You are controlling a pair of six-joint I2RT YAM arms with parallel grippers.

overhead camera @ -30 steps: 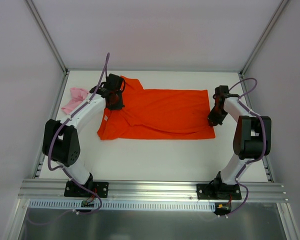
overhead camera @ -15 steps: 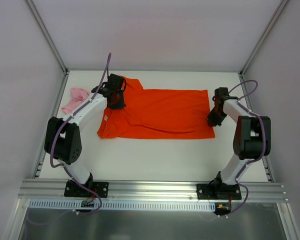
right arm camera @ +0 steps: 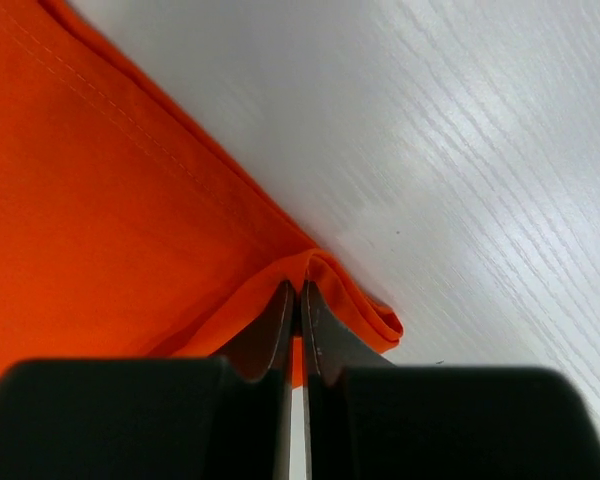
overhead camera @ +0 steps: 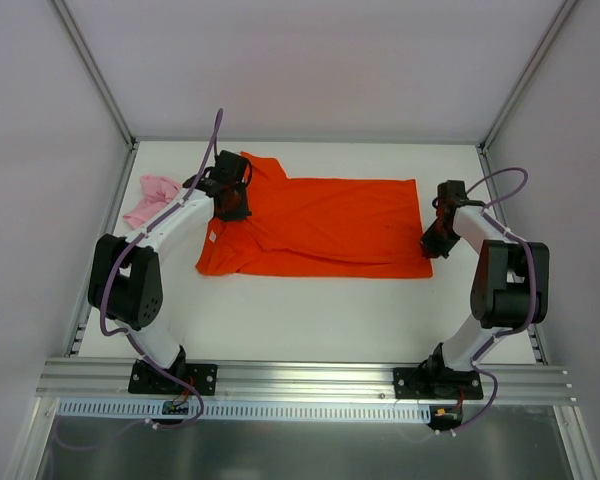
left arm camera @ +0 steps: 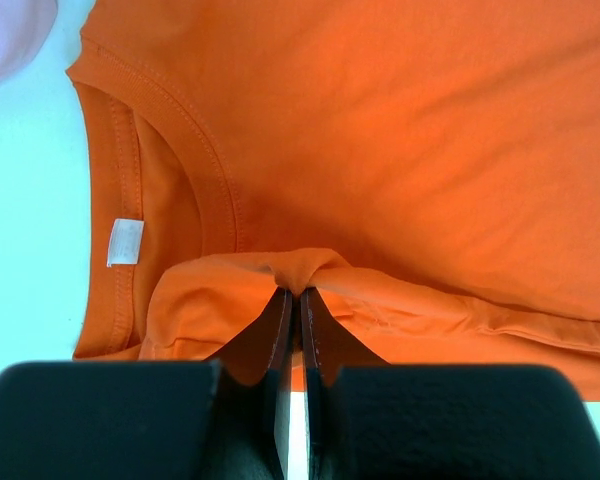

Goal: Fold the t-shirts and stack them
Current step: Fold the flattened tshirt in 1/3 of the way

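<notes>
Orange-red tee (overhead camera: 325,225) lies partly folded across the middle of the white table (overhead camera: 310,315), collar end toward my left arm, hem end toward my right arm. My left gripper (left arm camera: 292,293) is pinched closed on a raised fold of the orange cloth just beside the collar (left arm camera: 195,150). The fingers nearly meet, with cloth bunched between them. White neck label (left arm camera: 125,242) shows inside the collar, left of the pinch in the left wrist view. My right gripper (right arm camera: 296,286) is clamped on the tee's right edge near the front corner. The fabric is doubled into a small roll at the fingertips, with bare table just beyond it. Pale pink tee (overhead camera: 151,199) sits crumpled at the far left edge of the table, beside my left arm and apart from the orange one. A sliver of pink also shows in the top-left corner of the left wrist view. Neither tee is fully folded, and they are not stacked.
</notes>
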